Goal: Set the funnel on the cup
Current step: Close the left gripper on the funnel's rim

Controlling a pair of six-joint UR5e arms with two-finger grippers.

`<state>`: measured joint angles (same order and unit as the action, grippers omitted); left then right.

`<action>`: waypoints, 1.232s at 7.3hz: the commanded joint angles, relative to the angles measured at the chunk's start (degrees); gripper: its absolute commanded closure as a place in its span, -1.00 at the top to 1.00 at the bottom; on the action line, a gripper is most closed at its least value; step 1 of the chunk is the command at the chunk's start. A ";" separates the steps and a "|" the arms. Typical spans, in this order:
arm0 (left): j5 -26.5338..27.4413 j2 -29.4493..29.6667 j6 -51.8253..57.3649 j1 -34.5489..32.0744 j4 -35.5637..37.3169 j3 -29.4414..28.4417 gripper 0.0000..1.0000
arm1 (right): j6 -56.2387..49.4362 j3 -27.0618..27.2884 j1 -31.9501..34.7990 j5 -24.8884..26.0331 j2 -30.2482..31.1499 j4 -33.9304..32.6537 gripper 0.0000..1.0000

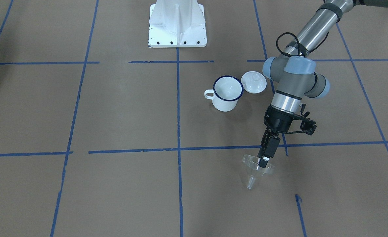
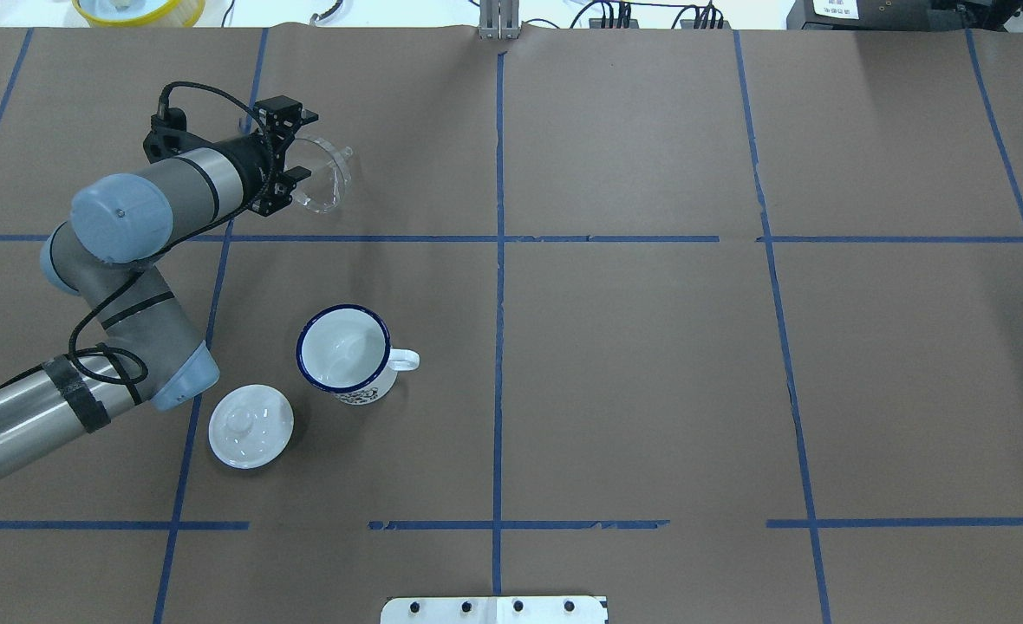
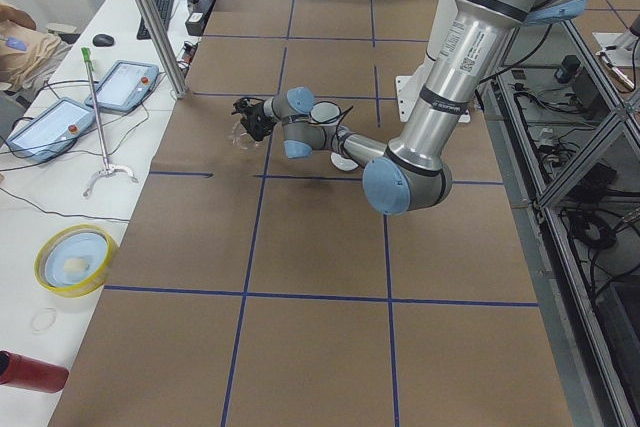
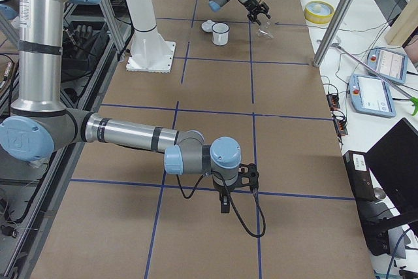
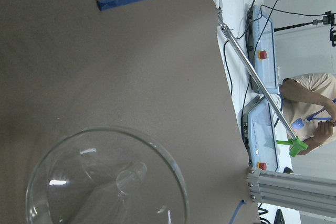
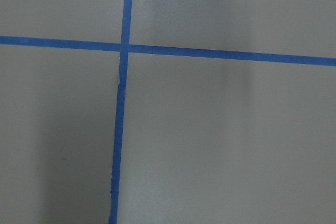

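Observation:
The clear funnel hangs spout-down from my left gripper, which is shut on its rim and holds it off the table. In the overhead view the funnel sits at the gripper's tip, far left and beyond the cup. The left wrist view looks down into the funnel's cone. The white mug with a dark blue rim stands upright and empty, well apart from the funnel. My right gripper shows only in the exterior right view, low over the table, and I cannot tell its state.
A white domed lid with a knob lies beside the mug, under the left arm's elbow. The robot's white base stands behind. Blue tape lines grid the brown table. The table's far edge with cables and tablets is near the funnel.

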<state>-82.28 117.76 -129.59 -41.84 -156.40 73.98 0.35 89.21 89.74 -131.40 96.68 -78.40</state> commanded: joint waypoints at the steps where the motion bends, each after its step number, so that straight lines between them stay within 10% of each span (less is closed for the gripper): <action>1: 0.98 1.32 0.03 -0.08 -0.31 -2.33 0.52 | 0.00 0.00 0.00 0.00 0.00 0.00 1.00; 4: 1.86 2.55 -0.05 -0.08 -1.62 -4.53 0.03 | 0.00 0.00 0.00 0.00 0.00 0.00 1.00; 6: 1.86 2.82 -0.05 -0.08 -1.63 -4.55 -0.92 | 0.00 0.00 0.00 0.00 0.00 0.00 1.00; 9: 1.42 3.26 0.82 -0.52 0.99 1.38 -1.00 | 0.00 0.00 0.00 0.00 0.00 0.00 1.00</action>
<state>-80.56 120.87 -129.08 -42.09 -157.31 71.09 0.35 89.21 89.74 -131.37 96.68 -78.40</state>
